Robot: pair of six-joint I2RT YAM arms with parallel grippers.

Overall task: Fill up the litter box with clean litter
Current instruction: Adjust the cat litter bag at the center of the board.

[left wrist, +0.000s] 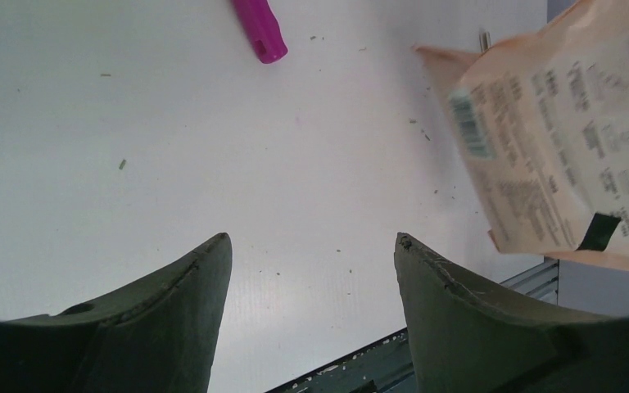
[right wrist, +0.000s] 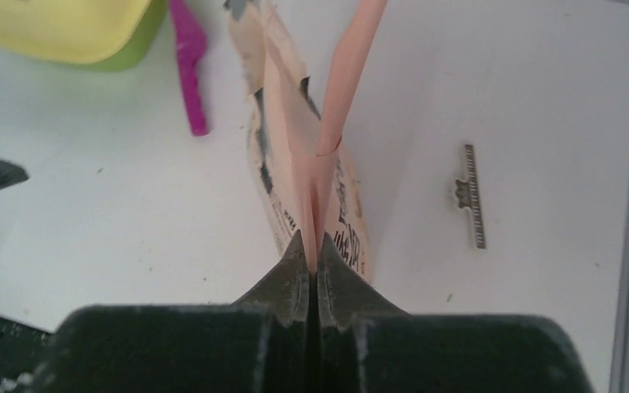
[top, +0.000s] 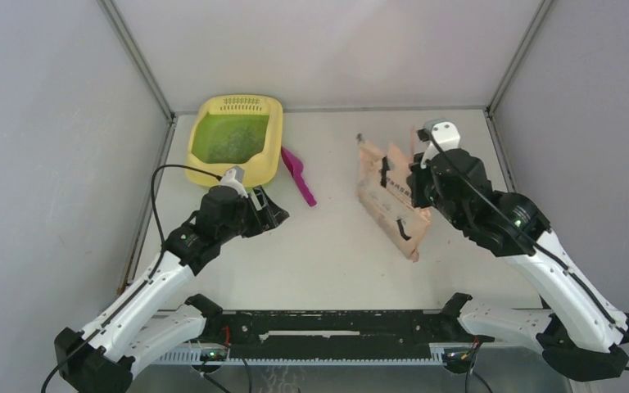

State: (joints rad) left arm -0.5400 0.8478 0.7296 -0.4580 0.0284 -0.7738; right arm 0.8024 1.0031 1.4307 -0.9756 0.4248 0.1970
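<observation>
Nearest, the left pincer (left wrist: pixel 311 241) hovers over bare table (top: pixel 328 262) with its jaws wide apart and nothing between them. To the right of it, the right pincer (right wrist: pixel 313 262) is pressed together on a thin upstanding fold of the peach bag (right wrist: pixel 328 123), whose body hangs in the air above the table. Beyond the left pincer a magenta scoop (top: pixel 298 176) lies flat, just beside the litter box (top: pixel 274 155), which sits in the far left corner. Its green floor carries only a thin speckle of clean litter (top: pixel 233 139), and a few stray grains dot the table.

The step in hand looks like picking up the bag to pour. The next move probably calls for carrying it by the pinched fold across to the box and tipping the open mouth over the green floor, perhaps with the left pincer steadying the sagging body.

Count: two pincers, one bag, one scoop, one litter box, and one small toothed strip (right wrist: pixel 472 195) to the bag's right
</observation>
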